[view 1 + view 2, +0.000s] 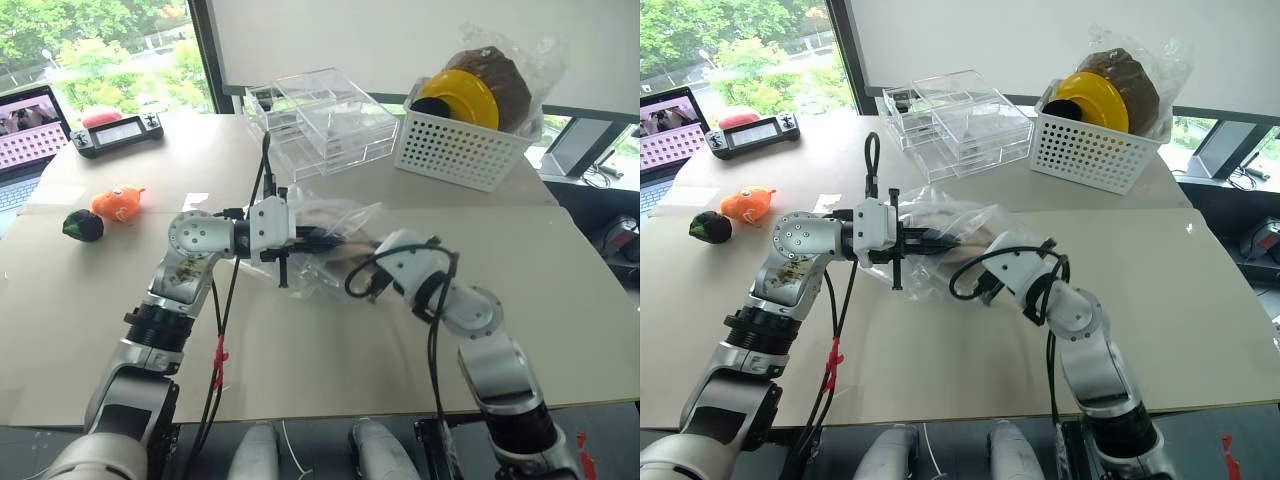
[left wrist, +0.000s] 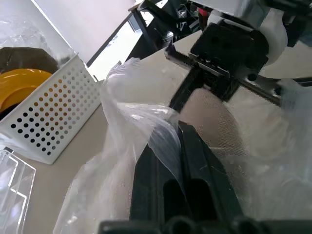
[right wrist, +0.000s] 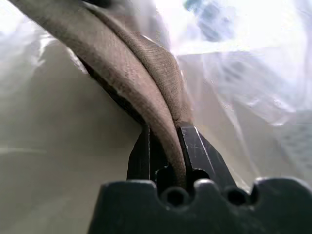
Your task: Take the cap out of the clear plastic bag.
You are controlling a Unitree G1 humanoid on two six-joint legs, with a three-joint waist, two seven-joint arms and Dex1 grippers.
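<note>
At the middle of the beige table, the clear plastic bag hangs bunched and lifted between the two arms, with the cap inside it. The left gripper, pointing toward three o'clock, has its black fingers pressed together on a fold of the bag's film. The right gripper, coming in from four o'clock, is pinched tight on the cap's beige fabric edge, with plastic all around it. At one o'clock from the bag stands a white perforated basket holding a yellow hat and a plastic-wrapped dark brown hat. Rigid clear plastic boxes sit at twelve o'clock, an orange plush toy at nine o'clock.
</note>
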